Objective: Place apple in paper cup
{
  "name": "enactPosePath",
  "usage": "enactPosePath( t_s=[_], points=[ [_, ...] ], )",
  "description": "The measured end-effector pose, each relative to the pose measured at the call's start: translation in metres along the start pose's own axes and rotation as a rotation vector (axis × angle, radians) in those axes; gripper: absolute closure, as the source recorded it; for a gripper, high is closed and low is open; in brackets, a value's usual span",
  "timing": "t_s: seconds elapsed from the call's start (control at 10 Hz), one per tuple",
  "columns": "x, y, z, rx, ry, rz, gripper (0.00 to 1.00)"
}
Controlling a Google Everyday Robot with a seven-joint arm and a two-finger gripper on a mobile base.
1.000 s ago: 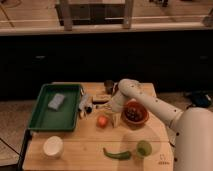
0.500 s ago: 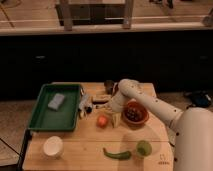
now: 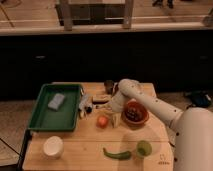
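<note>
Camera view, one moment. Landmark: the apple [image 3: 102,121], near the middle of the wooden table [image 3: 75,150].

- Change over the last second: almost none. The apple sits at the same spot on the table as in both earlier views. The arm [image 3: 150,102] holds the same bent pose; any shift is too slight to call.
- Gripper [image 3: 114,116]: around the apple, low over the table, at the end of the white arm that reaches in from the right. It is wide open; cannot tell whether it touches the fruit. Apple not lifted.
- Paper cup [image 3: 53,146]: well apart from the apple, toward the near left corner, upright and with nothing in it.
- Green tray [image 3: 44,120]: left of the apple and behind it, with a grey sponge [image 3: 56,101] inside.
- Reddish-brown bowl [image 3: 135,113] of dark fruit: right of the apple, just past the gripper.
- Green chilli [image 3: 117,154] and pale green cup [image 3: 144,147]: nearer than the apple, to its right.

Judgement: pause or slow final approach at the grasp. Task is at its first stage, with pick-up not yet confirmed. Once the apple is held, the carry runs leftward and toward the near edge, and nothing stands between apple and cup.
</note>
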Motion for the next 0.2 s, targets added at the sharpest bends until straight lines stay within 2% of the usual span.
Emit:
enactPosePath(
  t_s=[0.2],
  points=[
    [0.0000, 0.0000, -0.0001, 0.000, 0.000, 0.000, 0.23]
  ],
)
